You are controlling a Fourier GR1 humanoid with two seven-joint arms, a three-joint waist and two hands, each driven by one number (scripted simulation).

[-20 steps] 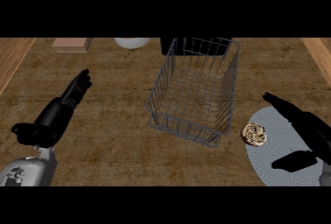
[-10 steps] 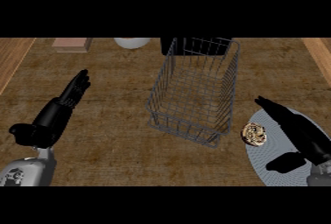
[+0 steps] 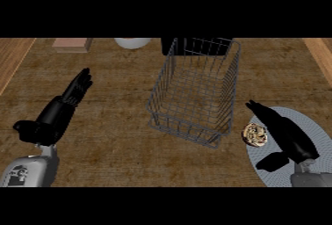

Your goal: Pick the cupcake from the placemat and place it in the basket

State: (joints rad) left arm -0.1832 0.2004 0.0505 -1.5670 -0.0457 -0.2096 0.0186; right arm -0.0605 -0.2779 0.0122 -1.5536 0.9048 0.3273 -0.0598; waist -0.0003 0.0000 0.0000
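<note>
holding our right hand (image 3: 288, 134) over the placemat (image 3: 318, 132), fingers straight and together, we are hovering just beside the cupcake (image 3: 255, 134) lying on the mat near the wire basket (image 3: 194, 88). our left hand (image 3: 62, 110) is resting open.

The counter (image 3: 117, 145) looks like rough, matt brown wood grain, edged by smoother, paler planks (image 3: 13, 57). The basket (image 3: 194, 94) is thin grey metal wire — open mesh. The placemat (image 3: 311, 127) is woven-looking, pale blue-grey cloth, matt — the hands' (image 3: 62, 112) black casing resembles matt plastic.
</note>
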